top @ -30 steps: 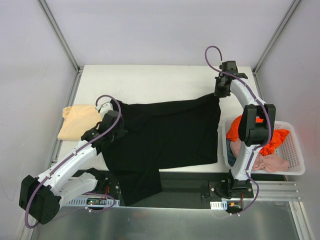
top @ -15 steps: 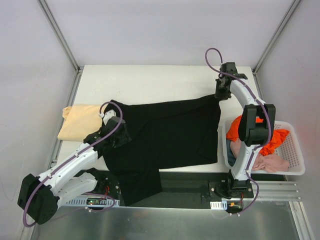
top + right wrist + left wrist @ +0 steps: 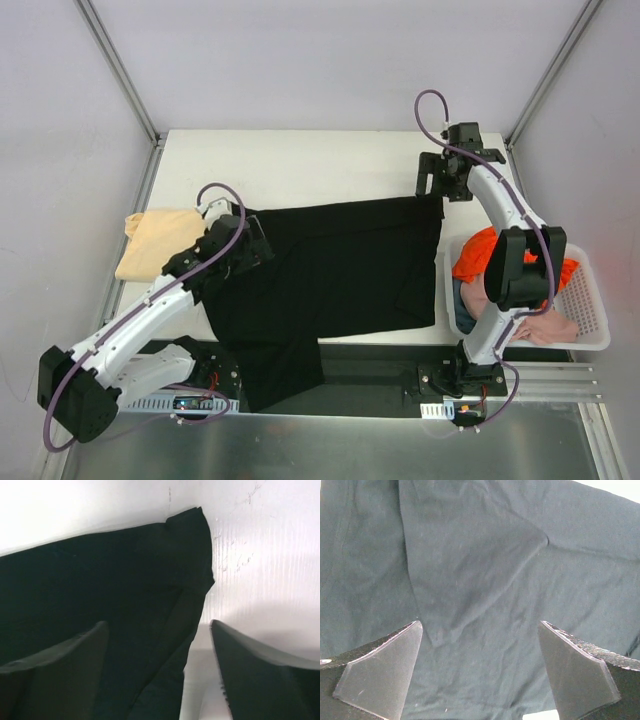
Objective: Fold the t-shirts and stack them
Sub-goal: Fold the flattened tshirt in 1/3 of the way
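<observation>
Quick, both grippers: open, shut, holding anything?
Left gripper: open, empty, over the black shirt.
Right gripper: open, empty, over the shirt's far right corner.

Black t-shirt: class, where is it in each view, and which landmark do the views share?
Top view: black t-shirt spread mid-picture.
Left wrist: it fills nearly the whole picture.
Right wrist: its corner covers left and centre.
Shared landmark: the white table.
</observation>
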Controlling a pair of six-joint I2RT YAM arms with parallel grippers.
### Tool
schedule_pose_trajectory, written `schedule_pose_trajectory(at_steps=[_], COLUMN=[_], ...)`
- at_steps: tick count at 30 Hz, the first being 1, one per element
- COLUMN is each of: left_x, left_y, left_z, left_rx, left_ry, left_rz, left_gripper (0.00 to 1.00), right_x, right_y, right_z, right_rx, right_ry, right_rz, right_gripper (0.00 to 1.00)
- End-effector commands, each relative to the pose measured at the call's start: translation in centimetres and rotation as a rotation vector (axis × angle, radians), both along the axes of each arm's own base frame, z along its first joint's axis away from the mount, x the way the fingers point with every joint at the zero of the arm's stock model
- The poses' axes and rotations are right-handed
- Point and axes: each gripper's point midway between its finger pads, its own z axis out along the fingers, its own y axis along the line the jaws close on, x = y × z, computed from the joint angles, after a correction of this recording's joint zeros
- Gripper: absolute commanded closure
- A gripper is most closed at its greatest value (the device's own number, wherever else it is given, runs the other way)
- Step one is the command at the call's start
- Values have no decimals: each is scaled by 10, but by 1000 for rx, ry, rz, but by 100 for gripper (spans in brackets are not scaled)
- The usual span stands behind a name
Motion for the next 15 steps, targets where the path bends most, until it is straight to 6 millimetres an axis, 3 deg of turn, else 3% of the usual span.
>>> schedule_pose_trajectory(at_steps=[1,2,3,4,5,6,7,11,15], left_x=[31,37,42,55,61,65,76,102,113], left_y=[1,-1,-11,-13,-17,-24,-28,-25,-25], left_z=[15,13,4,8,5,-7,-4,-27,-61], left_rx=[73,76,53,20,-3,-26,-55,-106,-122], left_ry=[-49,-47,-8,-25,-14,30,10,67,170], left_rz=[34,26,-10,-5,-22,-50,-56,-55,-62], left_gripper=[1,1,1,1,1,1,1,1,1], right_x=[-29,-34,-48,-55,-64,-73,-86,-127,-151], right_y=[26,30,34,40,56,64,70,107,122], right_z=[47,48,33,32,34,27,13,-20,-57], right_rx=[37,43,47,71,97,105,101,48,-25], right_ry=[-94,-97,-61,-56,-64,-46,-8,104,243], right_rz=[45,45,46,32,65,85,106,130,150], right_gripper=[2,3,3,3,3,3,3,3,3])
